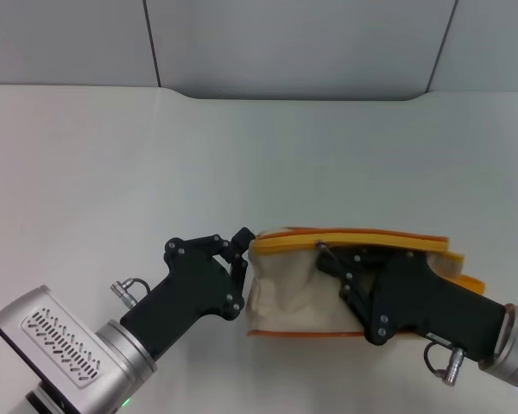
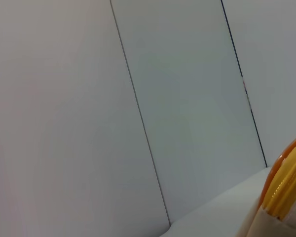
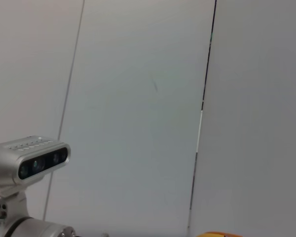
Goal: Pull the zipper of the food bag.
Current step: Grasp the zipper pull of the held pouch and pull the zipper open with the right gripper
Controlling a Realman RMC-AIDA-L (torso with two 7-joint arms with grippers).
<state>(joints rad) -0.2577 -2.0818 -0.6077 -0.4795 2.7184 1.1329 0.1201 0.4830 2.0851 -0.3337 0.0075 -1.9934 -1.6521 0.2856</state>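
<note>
One food bag (image 1: 293,293) sits between two hands, left hand (image 1: 242,250) and right hand (image 1: 328,254).

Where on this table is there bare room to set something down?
Bare: the white table between the far wall and the beige canvas food bag. Crowded: the near edge, left claw at the bag's left end, right claw on top.

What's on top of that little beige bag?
Along the top of the food bag runs the yellow-orange zipper. The right gripper is holding the pull tab. The left gripper pinches the bag's end.
</note>
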